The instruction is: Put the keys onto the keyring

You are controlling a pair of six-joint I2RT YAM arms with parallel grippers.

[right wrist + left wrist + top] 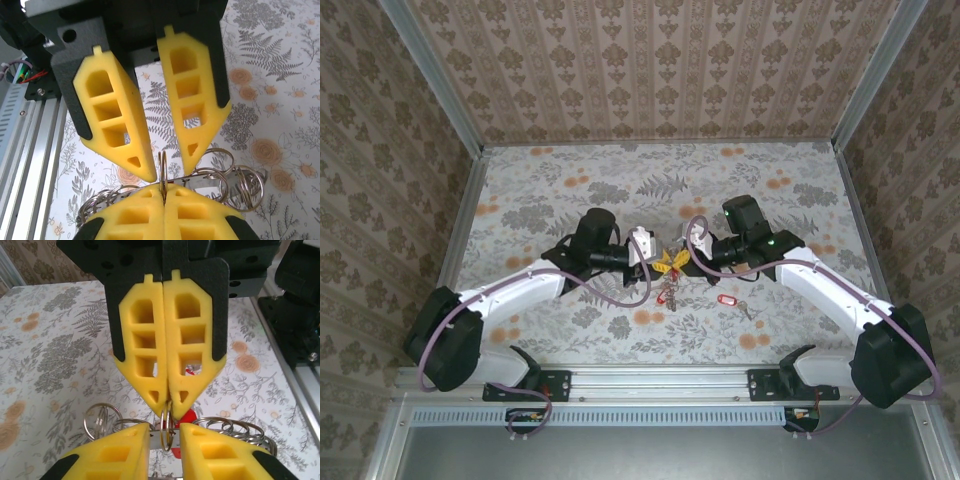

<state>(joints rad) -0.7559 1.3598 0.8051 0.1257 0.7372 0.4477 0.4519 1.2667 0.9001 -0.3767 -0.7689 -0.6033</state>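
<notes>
Two pincers meet: right pincer (164, 196) pinches thin silver metal keyring (163, 169) upright, steadying it; left pincer (165, 436), jaws slightly apart, straddles it for threading.

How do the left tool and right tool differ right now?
The left tool fingers stand apart with a clear gap; the right tool fingers are pressed together. The right tool pinches the upright metal ring at its tips; the left tool only straddles it. Both have yellow fingers and meet tip to tip.
</notes>
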